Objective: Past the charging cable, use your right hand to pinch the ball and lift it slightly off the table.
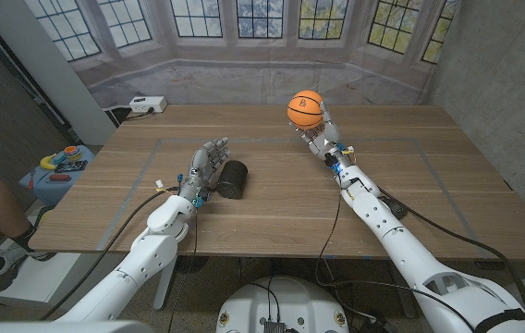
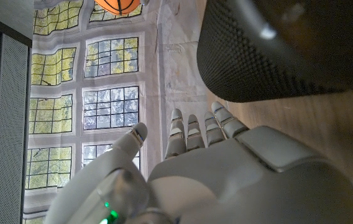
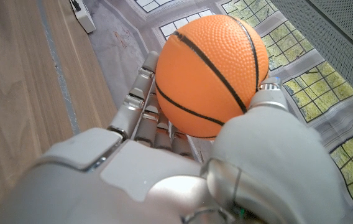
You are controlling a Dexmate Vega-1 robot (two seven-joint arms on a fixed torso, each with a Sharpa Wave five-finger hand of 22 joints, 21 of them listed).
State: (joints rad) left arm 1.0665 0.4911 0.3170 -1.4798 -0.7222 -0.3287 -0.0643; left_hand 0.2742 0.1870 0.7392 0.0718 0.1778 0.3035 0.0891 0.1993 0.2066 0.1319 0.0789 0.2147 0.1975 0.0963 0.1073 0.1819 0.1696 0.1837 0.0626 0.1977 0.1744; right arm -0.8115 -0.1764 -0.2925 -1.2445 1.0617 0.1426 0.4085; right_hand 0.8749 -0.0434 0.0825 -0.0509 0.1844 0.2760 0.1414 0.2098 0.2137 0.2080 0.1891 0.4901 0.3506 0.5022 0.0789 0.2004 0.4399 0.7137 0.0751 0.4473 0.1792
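While the ball [image 1: 305,108] sits pinched in my right hand [image 1: 323,132] above the table's [image 1: 272,199] far edge, I judge steady pressure and a low lift best. My left hand [image 1: 204,170], fingers apart, holds nothing beside a dark cylinder [image 1: 233,179].

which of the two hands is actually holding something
The right hand: its fingers pinch the orange ball. The left hand holds nothing, beside the dark cylinder.

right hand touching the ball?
Touching. Right wrist view shows the right hand with fingers and thumb pressed against the orange ball.
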